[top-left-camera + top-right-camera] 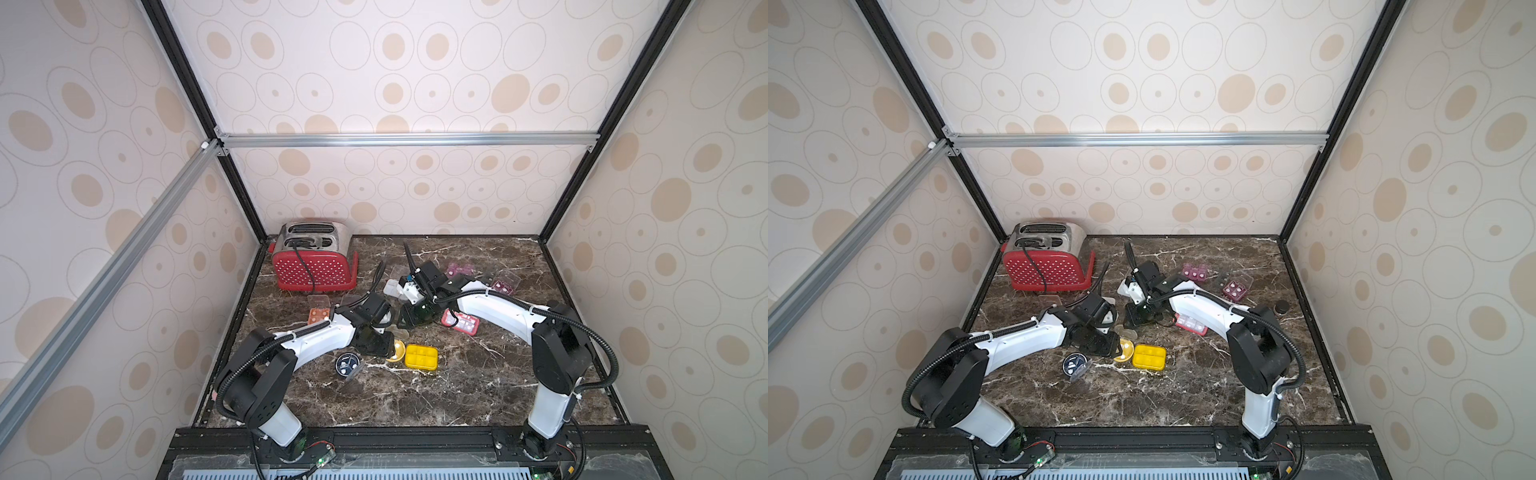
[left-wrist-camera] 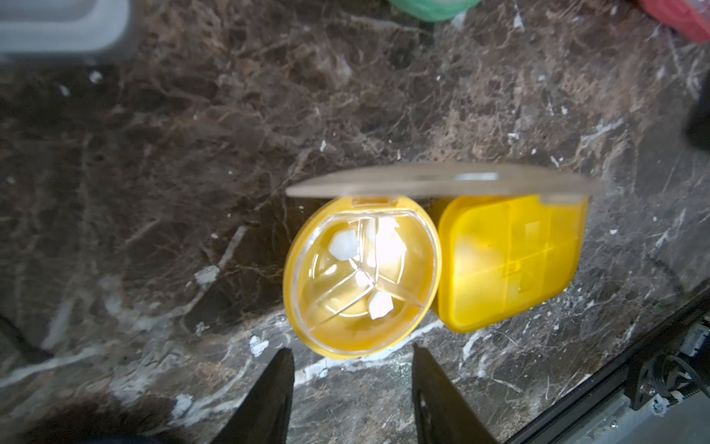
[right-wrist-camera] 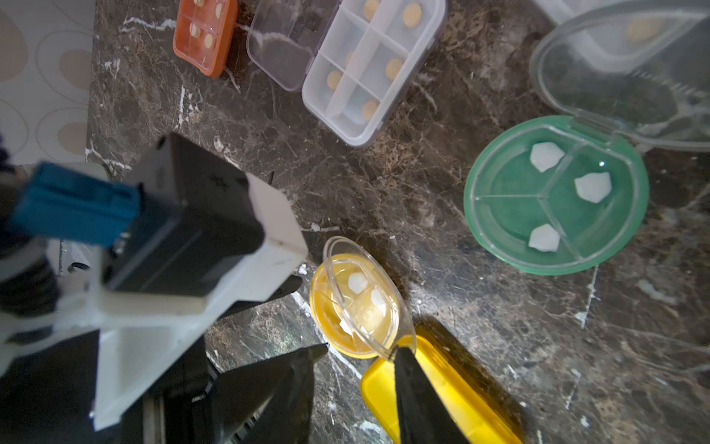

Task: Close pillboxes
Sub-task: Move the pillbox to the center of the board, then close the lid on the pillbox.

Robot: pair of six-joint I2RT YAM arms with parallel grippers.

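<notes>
Surface: dark brown marble surface with white veins; it carries everything below.
Toaster: red dotted toaster with a steel top in the far left corner, with a black cord draped down its front.
Left gripper: the left gripper hangs low, left of centre. Its jaws are apart and grasp nothing. The round yellow plastic pillbox lies just past its fingertips.
Right gripper: the right gripper points toward the near edge from centre. Its jaws are apart with nothing clenched between them, and one fingertip sits at the rim of that pillbox's clear lid.
White box: white rectangular six-compartment pillbox, far of centre. It is open with its lid laid flat and holds pale yellow tablets.
Green box: round green plastic pillbox, farther back than the yellow pair. Its lid is folded right back, and each of its three compartments holds one white piece.
Yellow pair: the rectangular yellow plastic pillbox lies near centre and looks shut. It touches the round one on that one's right. The round one's lid stands partway up (neither flat open nor down) over white pieces.
Red box: red rectangular pillbox, right of centre and partly under the right arm. I cannot tell how its lid stands.
Orange box: orange rectangular pillbox on the left, nearer than the toaster, with its clear lid open.
Blue box: round blue pillbox, just left of the yellow pair, with its clear lid ajar.
Maroon boxes: two maroon rectangular pillboxes at far right, too small to judge their lids.
</notes>
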